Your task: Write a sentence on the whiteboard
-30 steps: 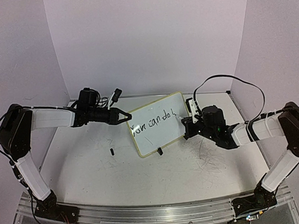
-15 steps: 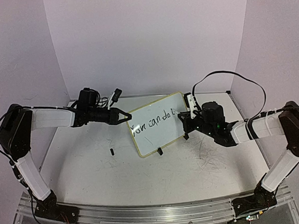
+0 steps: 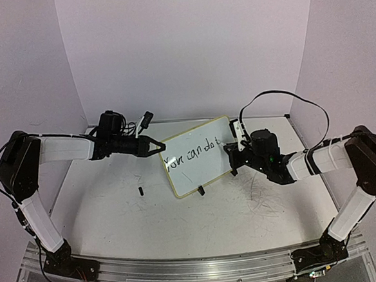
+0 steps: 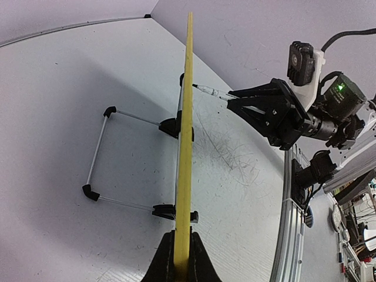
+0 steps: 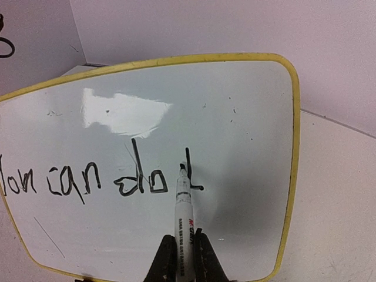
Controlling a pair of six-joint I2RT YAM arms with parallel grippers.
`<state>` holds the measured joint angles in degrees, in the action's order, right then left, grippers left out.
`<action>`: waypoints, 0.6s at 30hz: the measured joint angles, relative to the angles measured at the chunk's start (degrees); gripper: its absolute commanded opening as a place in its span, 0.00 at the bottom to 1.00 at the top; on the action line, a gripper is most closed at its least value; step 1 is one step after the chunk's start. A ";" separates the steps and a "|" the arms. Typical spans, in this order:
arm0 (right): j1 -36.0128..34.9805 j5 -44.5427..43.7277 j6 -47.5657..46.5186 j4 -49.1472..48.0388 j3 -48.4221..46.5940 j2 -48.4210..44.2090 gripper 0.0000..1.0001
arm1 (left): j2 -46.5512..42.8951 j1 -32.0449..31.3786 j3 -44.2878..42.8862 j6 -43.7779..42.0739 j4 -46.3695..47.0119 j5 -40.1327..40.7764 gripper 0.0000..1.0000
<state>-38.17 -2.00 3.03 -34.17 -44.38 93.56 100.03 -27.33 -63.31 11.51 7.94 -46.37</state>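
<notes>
The whiteboard (image 3: 194, 176), white with a pale yellow rim, stands tilted on the table. My left gripper (image 3: 160, 146) is shut on its left rim, seen edge-on in the left wrist view (image 4: 187, 117) between my fingers (image 4: 181, 258). My right gripper (image 3: 231, 152) is shut on a white marker (image 5: 183, 223). The marker's black tip rests at the board's face (image 5: 235, 117), beside the newest stroke. The black lettering (image 5: 82, 182) reads "You can do" followed by one upright stroke with a short foot. The marker (image 4: 208, 91) and my right gripper (image 4: 235, 101) also show in the left wrist view.
A small black object (image 3: 140, 191) lies on the table left of the board. Grey scribble marks (image 3: 263, 197) cover the table at the right. A wire stand (image 4: 97, 150) and black feet (image 4: 170, 126) prop the board. Walls enclose the back and sides.
</notes>
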 measured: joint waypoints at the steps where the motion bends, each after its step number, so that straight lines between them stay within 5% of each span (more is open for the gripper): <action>1: 0.00 -0.12 0.00 0.02 -0.04 0.14 0.00 | 0.00 0.00 0.00 0.00 0.00 0.00 0.00; 18: -0.11 -4.57 0.48 -1.31 4.46 -4.52 0.00 | 0.00 0.00 0.00 -0.02 -0.04 -0.02 0.00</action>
<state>-38.28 -6.57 3.51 -35.49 -39.92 89.04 100.03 -27.33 -63.31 11.49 7.90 -46.39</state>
